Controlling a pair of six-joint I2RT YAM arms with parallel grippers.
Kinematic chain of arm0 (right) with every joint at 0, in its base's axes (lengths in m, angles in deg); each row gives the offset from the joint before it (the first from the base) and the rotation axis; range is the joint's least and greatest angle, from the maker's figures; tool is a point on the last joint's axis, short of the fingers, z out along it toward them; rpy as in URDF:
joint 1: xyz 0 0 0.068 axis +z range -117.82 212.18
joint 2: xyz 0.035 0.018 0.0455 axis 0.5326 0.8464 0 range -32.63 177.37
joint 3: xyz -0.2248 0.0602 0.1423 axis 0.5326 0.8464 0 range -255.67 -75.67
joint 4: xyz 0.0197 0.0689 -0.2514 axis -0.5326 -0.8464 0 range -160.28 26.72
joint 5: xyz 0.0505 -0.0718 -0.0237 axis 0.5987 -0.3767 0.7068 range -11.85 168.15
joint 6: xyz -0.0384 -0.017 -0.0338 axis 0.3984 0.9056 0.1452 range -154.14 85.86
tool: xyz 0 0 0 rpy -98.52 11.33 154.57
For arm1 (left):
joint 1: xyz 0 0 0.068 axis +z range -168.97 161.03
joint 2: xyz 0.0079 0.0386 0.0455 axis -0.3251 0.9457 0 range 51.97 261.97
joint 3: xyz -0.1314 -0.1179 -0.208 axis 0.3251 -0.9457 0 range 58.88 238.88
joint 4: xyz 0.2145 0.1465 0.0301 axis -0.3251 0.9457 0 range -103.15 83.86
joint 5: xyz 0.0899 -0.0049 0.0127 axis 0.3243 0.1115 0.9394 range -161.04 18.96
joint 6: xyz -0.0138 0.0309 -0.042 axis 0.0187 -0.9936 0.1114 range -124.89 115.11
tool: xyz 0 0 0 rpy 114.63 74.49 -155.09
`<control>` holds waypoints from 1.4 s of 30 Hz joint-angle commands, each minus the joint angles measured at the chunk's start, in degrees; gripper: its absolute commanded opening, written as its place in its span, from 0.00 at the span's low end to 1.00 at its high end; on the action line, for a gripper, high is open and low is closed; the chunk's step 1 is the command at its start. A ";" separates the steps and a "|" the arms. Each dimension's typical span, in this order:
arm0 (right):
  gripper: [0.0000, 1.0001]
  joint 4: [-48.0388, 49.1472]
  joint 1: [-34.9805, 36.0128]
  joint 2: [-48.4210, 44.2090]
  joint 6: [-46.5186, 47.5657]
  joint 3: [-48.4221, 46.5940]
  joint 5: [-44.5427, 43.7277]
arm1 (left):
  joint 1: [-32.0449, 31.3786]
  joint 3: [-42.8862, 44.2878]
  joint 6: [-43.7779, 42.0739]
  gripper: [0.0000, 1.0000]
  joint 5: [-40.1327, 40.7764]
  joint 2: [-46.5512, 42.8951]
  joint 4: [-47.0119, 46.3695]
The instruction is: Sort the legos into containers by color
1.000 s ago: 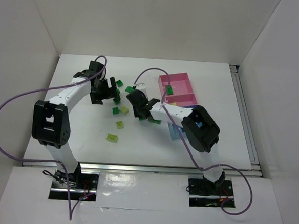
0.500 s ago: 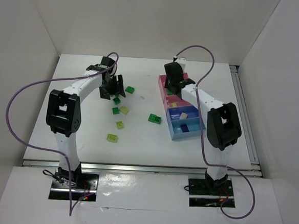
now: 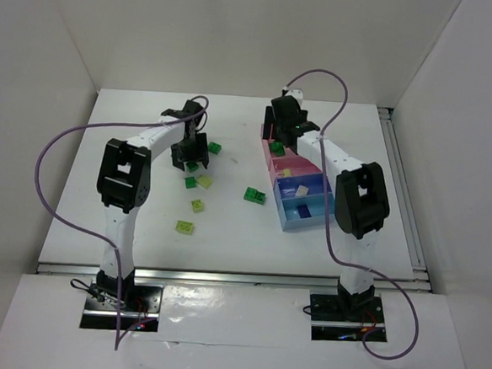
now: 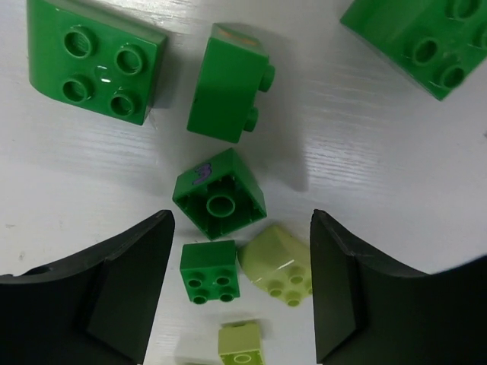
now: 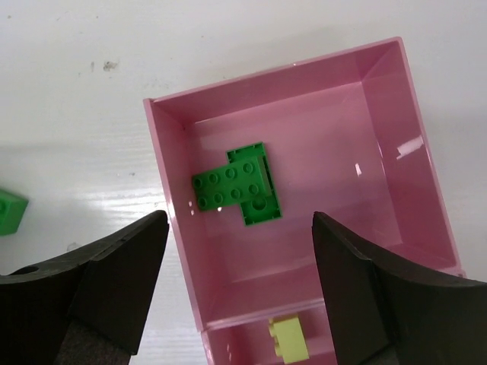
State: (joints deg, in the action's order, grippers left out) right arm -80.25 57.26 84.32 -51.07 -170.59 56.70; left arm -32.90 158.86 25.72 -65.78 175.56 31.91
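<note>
Several dark green and lime legos (image 3: 190,182) lie scattered left of centre on the table. My left gripper (image 3: 193,153) hangs open over that cluster. In the left wrist view its gripper (image 4: 242,228) brackets an upturned green brick (image 4: 221,201), a small green brick (image 4: 209,272) and a lime piece (image 4: 278,266) without touching them. The containers (image 3: 294,178) run as a joined row at right. Over the far pink bin (image 5: 175,220) my right gripper (image 5: 240,224) is open and empty, with green legos (image 5: 236,186) lying inside that bin.
A lime brick (image 5: 289,338) sits in the second pink bin, a white piece (image 3: 300,190) in the blue bin and a dark piece (image 3: 305,211) in the light blue bin. A lone green brick (image 3: 254,195) lies between the cluster and the bins. White walls enclose the table.
My right gripper swung from the table's middle to over the far pink bin and opened. My left gripper shifted right over the green cluster and its jaws narrowed somewhat.
</note>
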 commanded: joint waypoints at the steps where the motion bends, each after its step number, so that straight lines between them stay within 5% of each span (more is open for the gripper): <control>1: 0.83 1.59 -1.43 -6.81 0.93 1.83 0.80 | -0.30 2.58 3.22 0.77 2.65 1.92 1.88; 4: 0.83 2.11 -2.05 -8.66 0.93 3.77 2.55 | -0.30 3.20 3.75 0.72 2.65 3.58 1.88; 11: 0.79 4.31 -8.81 -12.09 -1.09 6.94 14.57 | -0.30 6.36 3.23 0.37 1.25 4.91 1.35; 20: 0.81 0.44 -11.19 4.07 -1.70 -9.32 39.98 | -0.30 5.30 1.04 0.12 -0.33 -1.68 2.05; 27: 0.82 0.89 -8.30 11.90 -2.32 -11.43 47.73 | -0.30 9.79 -0.20 0.09 -0.86 -5.99 4.95; 38: 0.72 6.77 -2.50 9.88 -0.03 -5.90 64.85 | 0.75 11.72 0.41 0.07 -1.47 -7.66 6.00; 42: 0.72 3.44 -1.97 6.82 2.34 -5.90 63.74 | 0.75 14.27 -0.11 0.07 -4.46 -6.34 7.59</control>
State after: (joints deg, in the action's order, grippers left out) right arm -77.04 54.81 97.56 -50.87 -176.47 116.61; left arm -32.49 169.73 26.58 -67.44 170.01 38.23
